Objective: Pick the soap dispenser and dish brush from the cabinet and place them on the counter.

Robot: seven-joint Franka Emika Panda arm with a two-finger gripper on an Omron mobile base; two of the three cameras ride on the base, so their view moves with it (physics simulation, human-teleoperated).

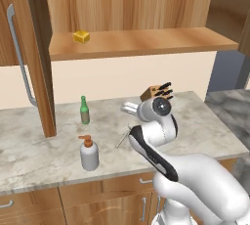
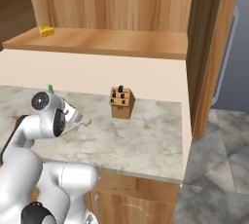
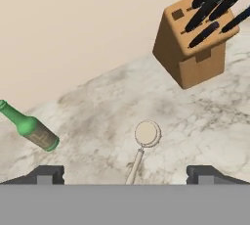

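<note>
bench (image 1: pixel 44 155): marbled beige-grey stone, matt
cabinet (image 1: pixel 136 43): grained wood
knife block (image 3: pixel 195 43): plain wood
green bottle (image 1: pixel 85 111): glossy glass
soap dispenser (image 1: pixel 89 154): smooth pale plastic
dish brush (image 3: pixel 144 143): pale head

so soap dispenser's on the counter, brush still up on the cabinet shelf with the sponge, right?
Not quite. The brush lies on the counter, below the open jaws, as the hand view shows. The soap dispenser is on the counter; the sponge sits on the shelf.

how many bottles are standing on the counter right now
2. The green bottle stands toward the back of the counter near the open cabinet door. The soap dispenser stands nearer the front edge. The robot's arm may hide part of the counter.
</note>
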